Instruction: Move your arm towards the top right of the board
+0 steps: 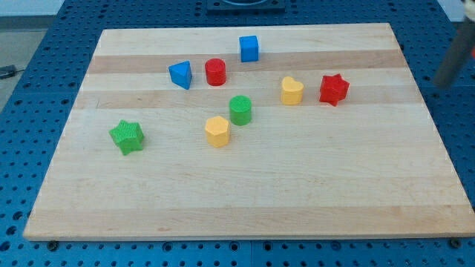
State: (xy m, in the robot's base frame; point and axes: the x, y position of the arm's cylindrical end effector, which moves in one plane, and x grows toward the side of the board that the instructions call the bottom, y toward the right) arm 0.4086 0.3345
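Wooden board (245, 200) on a blue perforated table (30, 89).

Left to right:
- green star block (127, 136), low on the view's left
- blue triangular block (180, 74)
- yellow block (217, 130), shape unclear
- red cylinder (215, 71)
- green cylinder (240, 109)
- blue cube (249, 48), nearest the view's top
- yellow heart-like block (292, 90)
- red star block (334, 89), just beside it but apart

At the view's right edge, off the board, is a blurred grey streak (454, 59), probably the rod. My tip is over the blue table just off the board, to the right of the red star and clear of every block.

Handling judgement: no block needs taking. The rod is rigid and only slides. The blocks look light and would skid if clipped. The target corner, at the view's top right, holds no block.
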